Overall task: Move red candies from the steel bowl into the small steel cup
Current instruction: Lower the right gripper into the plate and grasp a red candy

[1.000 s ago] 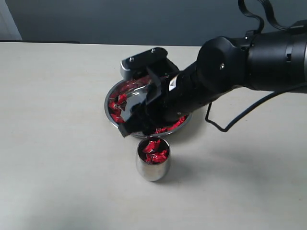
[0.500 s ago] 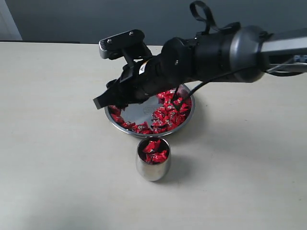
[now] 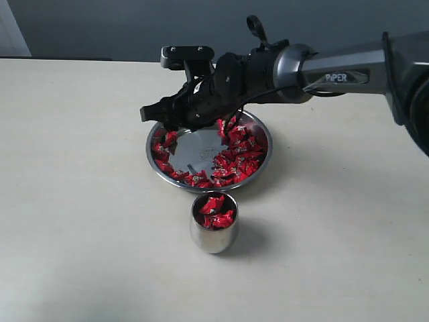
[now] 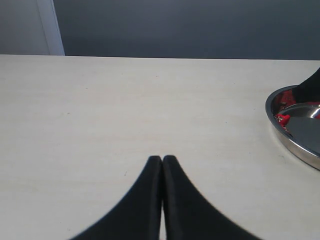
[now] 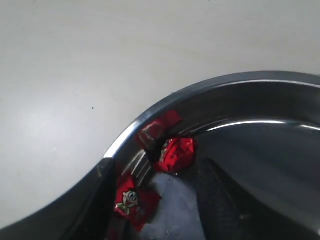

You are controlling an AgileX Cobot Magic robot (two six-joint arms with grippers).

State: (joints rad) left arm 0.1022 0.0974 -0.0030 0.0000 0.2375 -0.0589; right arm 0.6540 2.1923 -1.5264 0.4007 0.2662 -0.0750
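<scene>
Right pincer [image 3: 159,113] hangs half open over the bowl [image 3: 269,153], pinching nothing; the cup [image 3: 213,240] has some red candies [image 3: 214,213], but many more wait in the bowl.

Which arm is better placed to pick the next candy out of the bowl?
Right. The right gripper hangs open over the bowl, just above candies at the rim. The left gripper is shut and over the table, away from the bowl.
</scene>
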